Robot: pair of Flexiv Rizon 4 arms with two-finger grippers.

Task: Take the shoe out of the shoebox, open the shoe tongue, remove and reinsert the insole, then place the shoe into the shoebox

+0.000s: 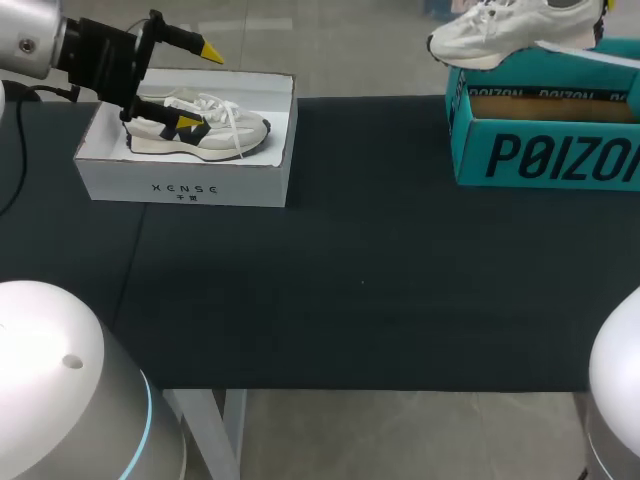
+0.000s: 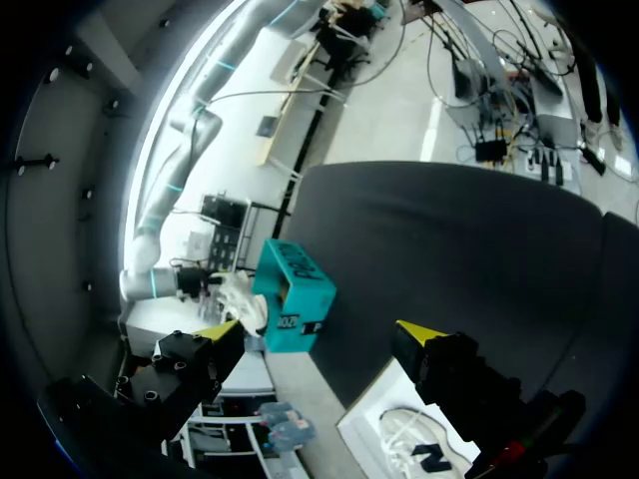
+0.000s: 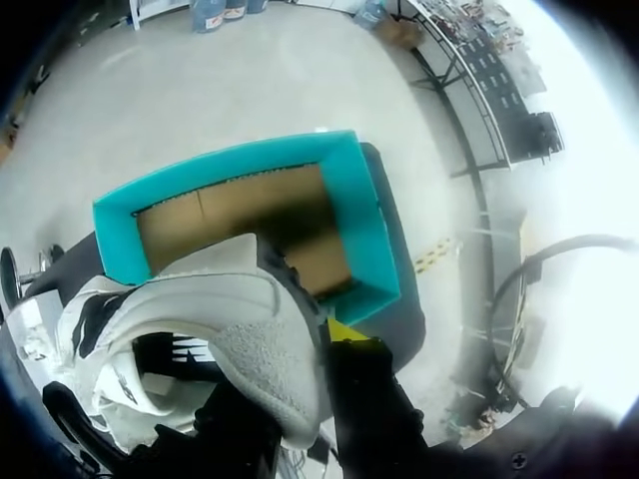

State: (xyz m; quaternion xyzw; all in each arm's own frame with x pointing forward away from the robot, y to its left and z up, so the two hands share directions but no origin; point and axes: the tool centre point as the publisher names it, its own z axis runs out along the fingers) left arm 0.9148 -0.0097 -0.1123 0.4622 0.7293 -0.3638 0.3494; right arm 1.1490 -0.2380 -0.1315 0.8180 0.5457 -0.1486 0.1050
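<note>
A white sneaker (image 1: 505, 30) hangs over the open teal shoebox (image 1: 545, 150) at the table's far right. My right gripper (image 3: 310, 359) is shut on its heel collar: one yellow-tipped finger is outside the heel, the other is hidden inside the shoe (image 3: 220, 339). Below the shoe, the teal shoebox (image 3: 364, 235) shows a bare cardboard floor. At the far left, a beige and white sneaker (image 1: 200, 125) lies in a white shoebox (image 1: 185, 185). My left gripper (image 1: 198, 88) stands wide open over its heel end, holding nothing. In the left wrist view the gripper (image 2: 319, 334) is above the shoe (image 2: 419, 454).
The black table (image 1: 350, 280) stretches between the two boxes. The white box sits near the table's left edge, and the teal box runs out past the view's right side.
</note>
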